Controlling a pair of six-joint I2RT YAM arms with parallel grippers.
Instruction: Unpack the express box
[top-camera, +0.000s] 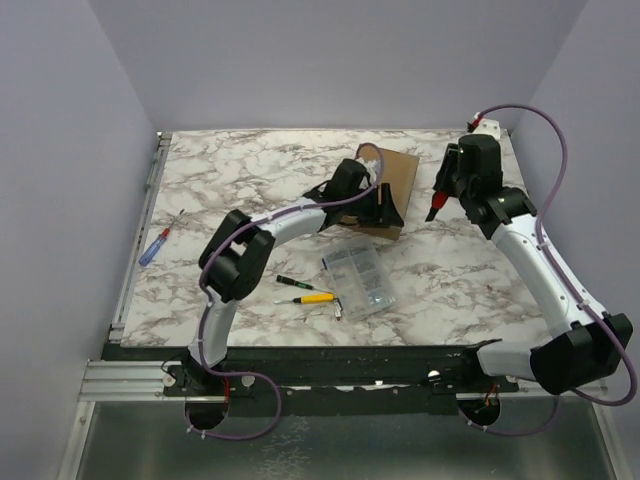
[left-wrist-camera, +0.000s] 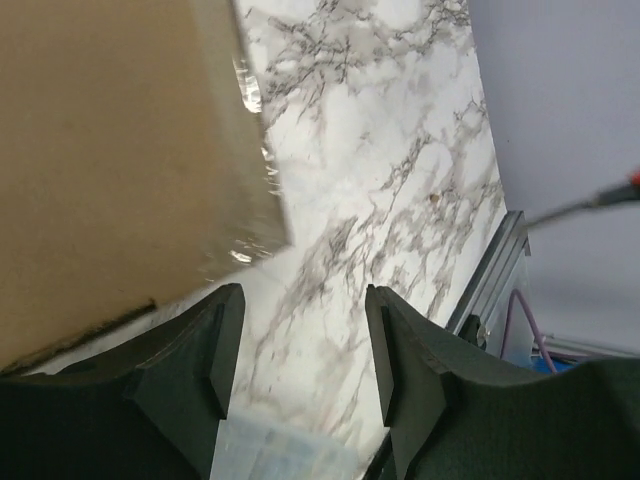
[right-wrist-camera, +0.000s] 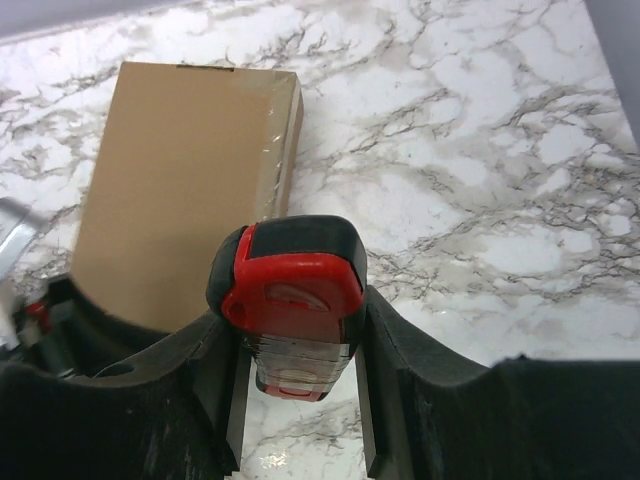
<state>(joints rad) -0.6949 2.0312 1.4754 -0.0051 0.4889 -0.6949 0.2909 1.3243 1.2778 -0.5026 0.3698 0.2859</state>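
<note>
Box (top-camera: 398, 170): one, brown card, lying flat and closed towards 12 o'clock on the worktop (top-camera: 250, 180). Clear tape (right-wrist-camera: 277, 135) shines along one edge, so the lid looks sealed.

Left end effector (left-wrist-camera: 300, 345): jaws apart with nothing between them, sitting at the box's 6 o'clock edge. The card fills the upper left of its wrist view. My reading is that it is placed there to steady the box, not to lift it.

Right end effector (right-wrist-camera: 300, 385): clamped on one red-and-black cutter (right-wrist-camera: 290, 285), held above the worktop at 3 o'clock of the box and apart from it. The likely reason is to slit the tape. The blade is not visible, so I cannot say whether it is out.

Other items:
- One clear case (top-camera: 360, 280) of small parts, at 6 o'clock of the box.
- Three screwdrivers:
  - a yellow-handled one (top-camera: 315, 297) at 9 o'clock of the case;
  - a dark one (top-camera: 290, 283) beside the yellow one;
  - a blue one (top-camera: 155, 245) at the worktop's 9 o'clock edge, well apart from the others.

Unpacking has not begun.
</note>
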